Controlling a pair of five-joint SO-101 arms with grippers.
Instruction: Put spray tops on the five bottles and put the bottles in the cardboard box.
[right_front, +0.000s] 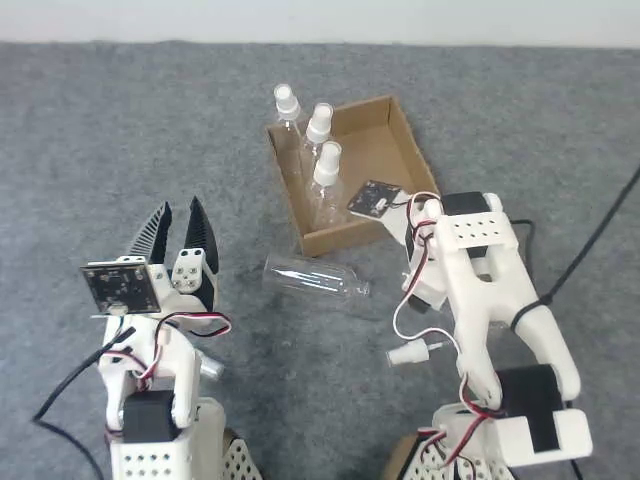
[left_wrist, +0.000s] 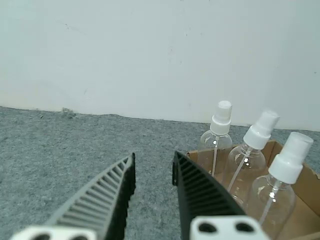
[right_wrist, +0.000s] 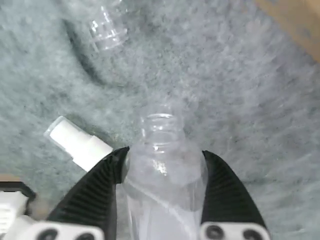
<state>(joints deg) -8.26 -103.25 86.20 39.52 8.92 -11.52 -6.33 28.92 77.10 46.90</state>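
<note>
1. A gray carpet (right_front: 120, 130) covers the table.
2. A cardboard box (right_front: 378, 150) lies open toward the far side. Three capped bottles (right_front: 319, 125) stand upright along one of its walls.
3. The left claw (right_front: 180, 204) hangs above the carpet on the near left, well apart from the box. It is released and grasps nothing.
4. The right claw (right_wrist: 164, 155) is clenched around the held bottle (right_wrist: 161, 131), just below its bare threaded neck.
5. A loose bottle (right_front: 315, 278) lies on its side on the carpet, just in front of the box and uncapped.
6. A white spray top (right_front: 410, 353) lies on the carpet beside the right arm.
7. The bottles look like thin, clear, empty plastic, so they are likely light, smooth and easy to dent. The body below the shoulder seems the best hold, squeezed gently. That leaves the neck free for a top.
8. The spray top is small and stiff, and its thin tube may bend. Holding it by the white head looks safest.
</note>
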